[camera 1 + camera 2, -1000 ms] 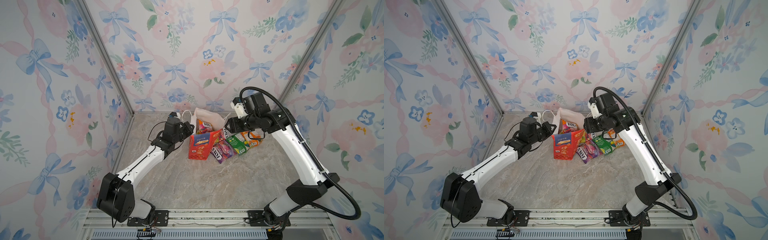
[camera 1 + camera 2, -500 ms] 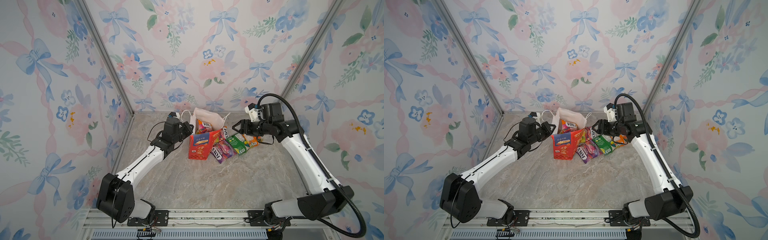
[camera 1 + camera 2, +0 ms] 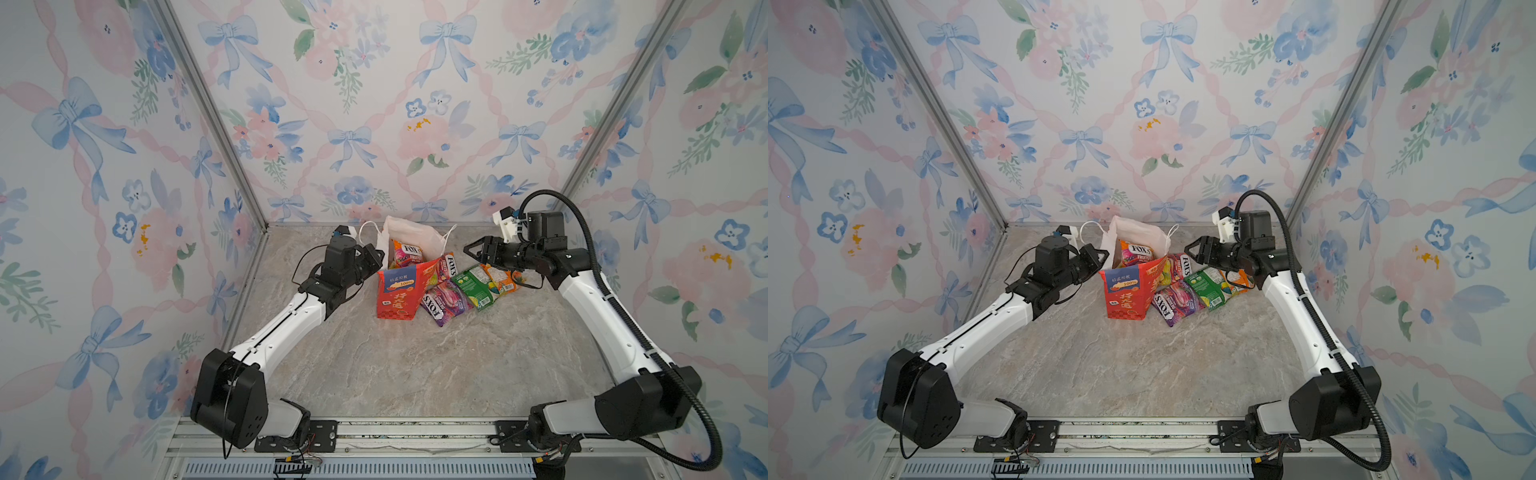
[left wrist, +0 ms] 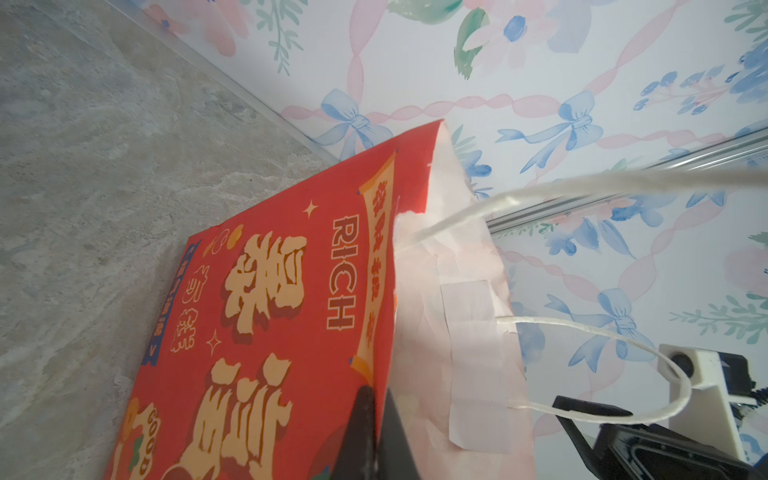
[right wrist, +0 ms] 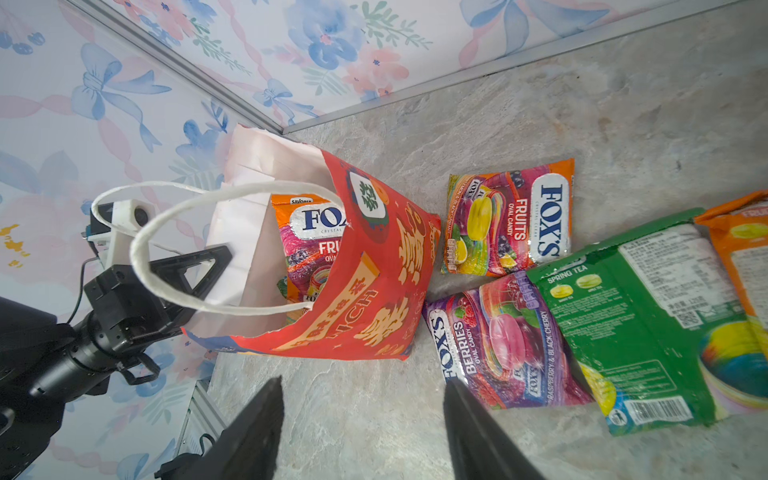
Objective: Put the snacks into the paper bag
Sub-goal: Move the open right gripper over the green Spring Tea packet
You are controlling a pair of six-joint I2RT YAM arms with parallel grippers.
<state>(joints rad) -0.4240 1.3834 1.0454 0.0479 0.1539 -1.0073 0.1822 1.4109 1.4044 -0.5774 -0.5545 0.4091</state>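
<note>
**A:** Top views first. Which arm is closer to what is left?

**B:** The right one. In both top views the tall red paper bag with a blue panel (image 3: 397,291) stands upright at the back of the grey marbled table (image 3: 374,374). The loose snacks lie flat on the right arm's side of it. A glossy red-yellow FOX'S packet (image 3: 448,266) is against the bag and a flat purple FOX'S packet (image 3: 444,301) lies nearer the front. Beyond them are a green packet (image 3: 476,286) and an orange packet (image 3: 500,279). The right gripper (image 3: 471,250) hangs above them, pointing toward the bag, its jaws apart and empty.

**A:** And the left?

**B:** The left gripper (image 3: 1098,255) sits at the bag's rim, on the side away from the snacks.

**A:** What does the left wrist view show?

**B:** Its dark fingers (image 4: 365,432) are pinched together on the bag's red wall at the rim, near a white cord handle (image 4: 582,328).

**A:** And the right wrist view?

**B:** The bag's mouth gapes toward the camera, and one orange-topped FOX'S packet (image 5: 309,232) is already standing inside. The purple FOX'S packet is the nearest to the fingertips (image 5: 478,432). One short end is near the bag's foot, and its long axis leads away from the bag to meet the green packet. Only bare table shows between the spread jaws. I'd judge the gripper must shift away from the bag before it comes down.
</note>
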